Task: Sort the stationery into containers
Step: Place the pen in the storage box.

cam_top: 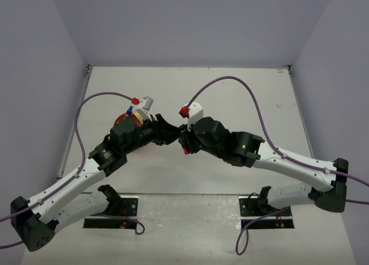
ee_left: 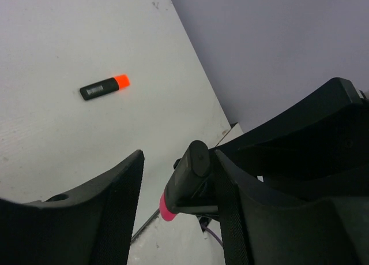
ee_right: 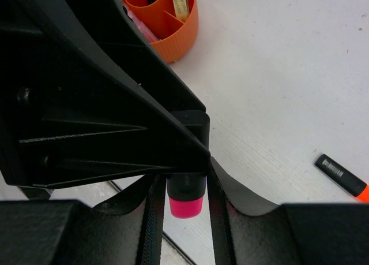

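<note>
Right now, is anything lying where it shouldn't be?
Yes. One orange-tipped highlighter lies alone on the bare table, apart from the orange tub where stationery belongs. The pink-tipped highlighter isn't put away either: the right gripper pinches it in the air.

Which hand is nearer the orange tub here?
Left. The left hand sits just right of the orange tub, its wrist partly covering the tub from above. The right hand is farther right, past the left hand, gripping a pink-ended highlighter.

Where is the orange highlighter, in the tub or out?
Out. The orange highlighter lies flat on the white table, apart from the orange tub.
</note>
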Motion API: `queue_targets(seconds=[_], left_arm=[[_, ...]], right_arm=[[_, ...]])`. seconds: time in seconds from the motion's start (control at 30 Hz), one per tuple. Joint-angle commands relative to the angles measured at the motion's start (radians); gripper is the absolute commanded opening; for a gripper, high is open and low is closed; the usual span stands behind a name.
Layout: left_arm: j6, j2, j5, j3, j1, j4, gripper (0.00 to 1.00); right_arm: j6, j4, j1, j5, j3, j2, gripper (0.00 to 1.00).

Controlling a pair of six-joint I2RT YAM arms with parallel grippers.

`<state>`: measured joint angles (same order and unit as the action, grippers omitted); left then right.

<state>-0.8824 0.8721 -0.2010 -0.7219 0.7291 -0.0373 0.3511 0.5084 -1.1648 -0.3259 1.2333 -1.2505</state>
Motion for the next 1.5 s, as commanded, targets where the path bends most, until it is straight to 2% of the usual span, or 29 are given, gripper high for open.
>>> queue_targets(seconds=[0.0, 0.1, 0.13, 0.17, 0.27, 0.3, 0.33, 0.37, 0.4, 0.5, 0.6, 0.67, 0.87, 1.07, 1.47], left_arm=[[0.005, 0.014, -0.011, -0.030, 0.027, 0.063, 0.42], [0.021, 0.022, -0.003, -0.034, 0.029, 0.060, 0.18], [0.026, 0.029, -0.011, -0.038, 0.030, 0.059, 0.04], [0.029, 0.034, -0.017, -0.043, 0.029, 0.059, 0.00], [0.058, 0.042, -0.027, -0.059, 0.029, 0.057, 0.00], [0.091, 0.039, 0.022, -0.085, 0.029, 0.011, 0.00], [0.128, 0.036, 0.081, -0.115, 0.029, -0.044, 0.00], [0.155, 0.036, 0.158, -0.143, 0.029, -0.108, 0.00], [0.158, 0.036, 0.167, -0.146, 0.029, -0.180, 0.00], [0.214, 0.066, 0.755, -0.300, 0.028, -0.467, 0.00], [0.203, 0.109, 1.032, -0.356, 0.017, -0.563, 0.00], [0.224, 0.146, 1.095, -0.372, -0.030, -0.546, 0.00], [0.264, 0.197, 1.118, -0.342, -0.188, -0.444, 0.00], [0.291, 0.191, 1.200, -0.255, -0.197, -0.315, 0.00], [0.325, 0.205, 1.189, -0.116, -0.242, -0.138, 0.00]], right_arm=[[0.009, -0.044, -0.007, -0.035, 0.071, -0.017, 0.00], [0.009, -0.057, -0.012, -0.025, 0.071, -0.018, 0.00], [0.009, -0.062, -0.012, -0.025, 0.071, -0.021, 0.00], [0.009, -0.065, -0.013, -0.025, 0.071, -0.022, 0.00], [0.008, -0.075, -0.013, -0.038, 0.064, -0.026, 0.01], [0.016, -0.070, -0.013, -0.055, 0.058, -0.022, 0.36], [0.025, -0.064, -0.012, -0.074, 0.051, -0.017, 0.79], [0.064, -0.032, -0.012, -0.104, 0.047, -0.010, 0.97], [0.069, -0.028, -0.012, -0.128, 0.046, -0.009, 0.99], [0.146, 0.016, -0.012, -0.274, -0.036, 0.080, 0.99], [0.188, 0.029, -0.008, -0.334, -0.108, 0.180, 0.99], [0.193, 0.030, -0.004, -0.335, -0.139, 0.217, 0.99], [0.210, 0.062, -0.003, -0.342, -0.210, 0.298, 0.99], [0.200, 0.072, -0.001, -0.346, -0.262, 0.344, 0.99], [0.201, 0.076, 0.000, -0.331, -0.289, 0.324, 0.99]])
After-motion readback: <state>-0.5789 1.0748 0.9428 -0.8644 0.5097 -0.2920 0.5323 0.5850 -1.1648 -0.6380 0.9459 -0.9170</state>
